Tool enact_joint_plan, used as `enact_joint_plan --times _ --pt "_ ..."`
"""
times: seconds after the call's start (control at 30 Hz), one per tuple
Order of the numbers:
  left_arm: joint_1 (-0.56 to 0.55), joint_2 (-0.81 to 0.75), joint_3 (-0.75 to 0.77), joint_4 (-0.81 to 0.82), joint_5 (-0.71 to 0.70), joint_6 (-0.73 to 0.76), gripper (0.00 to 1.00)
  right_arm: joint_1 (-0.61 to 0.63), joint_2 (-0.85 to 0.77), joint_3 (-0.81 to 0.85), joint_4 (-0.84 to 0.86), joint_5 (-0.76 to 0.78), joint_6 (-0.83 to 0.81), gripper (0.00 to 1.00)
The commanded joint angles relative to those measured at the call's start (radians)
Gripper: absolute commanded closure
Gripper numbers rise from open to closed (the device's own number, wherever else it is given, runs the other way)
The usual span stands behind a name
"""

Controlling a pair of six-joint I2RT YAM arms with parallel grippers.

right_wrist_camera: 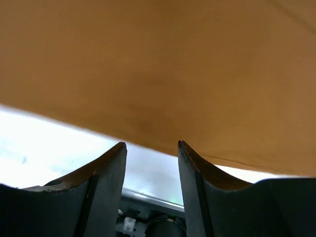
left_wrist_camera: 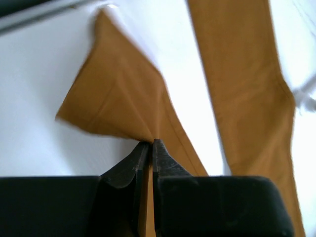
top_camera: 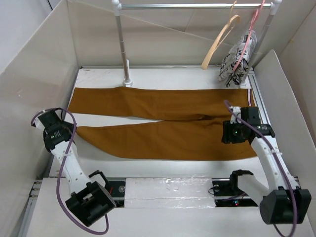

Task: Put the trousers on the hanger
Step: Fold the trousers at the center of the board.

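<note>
At trousers (top_camera: 163,106) hem, left gripper (left_wrist_camera: 151,143) clamped; right gripper (right_wrist_camera: 150,143) agape near waist.

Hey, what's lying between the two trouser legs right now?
Nothing but a bare strip of table parts the trousers, clearest in the left wrist view.

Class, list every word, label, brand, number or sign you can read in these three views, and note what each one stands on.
None: no text can be read in any view.
The trousers show no label or tag.
The patterned cloth carries black-and-white marks, too small to tell whether any are letters.
</note>
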Motion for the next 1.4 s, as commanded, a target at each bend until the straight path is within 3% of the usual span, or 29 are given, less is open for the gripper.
enact_joint_plan --times 0.0,0.13,0.27,0.4,0.6,0.8,0.9,0.93,0.97,1.07,1.2,1.27,1.37 --pt "-0.049 -0.019 0.031 0.038 0.144 -0.034 1.0 -0.149 0.07 0.017 0.032 0.046 0.069 0.49" --pt "-0.162 -0.068 0.051 0.11 0.229 -0.093 1.0 -0.392 0.14 -0.017 0.061 0.144 0.152 0.49" --pt "-0.258 -0.107 0.045 0.125 0.234 -0.113 1.0 -0.716 0.223 -0.003 0.082 0.181 0.161 0.48" --pt "-0.268 -0.125 0.013 0.144 0.203 -0.09 1.0 -0.83 0.298 -0.006 0.127 0.244 0.174 0.45" --pt "-0.278 -0.107 -0.007 0.164 0.171 -0.078 1.0 -0.841 0.435 -0.038 0.227 0.195 0.148 0.43" --pt "-0.278 -0.044 -0.003 0.211 0.13 -0.1 1.0 -0.853 0.426 -0.093 0.291 0.195 0.215 0.45" --pt "-0.256 -0.016 0.0 0.199 0.064 -0.106 1.0 -0.853 0.464 -0.081 0.293 0.215 0.217 0.58" --pt "-0.256 -0.012 -0.004 0.199 0.051 -0.107 1.0 -0.853 0.496 -0.075 0.297 0.224 0.212 0.66" --pt "-0.247 -0.007 -0.007 0.202 0.036 -0.109 1.0 -0.853 0.509 -0.063 0.299 0.229 0.214 0.82" --pt "-0.233 0.011 -0.019 0.208 -0.007 -0.118 1.0 -0.853 0.509 -0.043 0.294 0.221 0.185 1.0" --pt "-0.233 0.022 -0.003 0.211 -0.064 -0.147 1.0 -0.853 0.348 -0.003 0.205 0.218 0.113 1.0" --pt "-0.233 0.027 0.042 0.195 -0.103 -0.175 1.0 -0.853 0.193 0.046 0.1 0.223 0.056 1.0" --pt "-0.233 0.065 0.118 0.15 -0.163 -0.166 1.0 -0.812 0.182 0.139 -0.006 0.266 0.062 1.0"
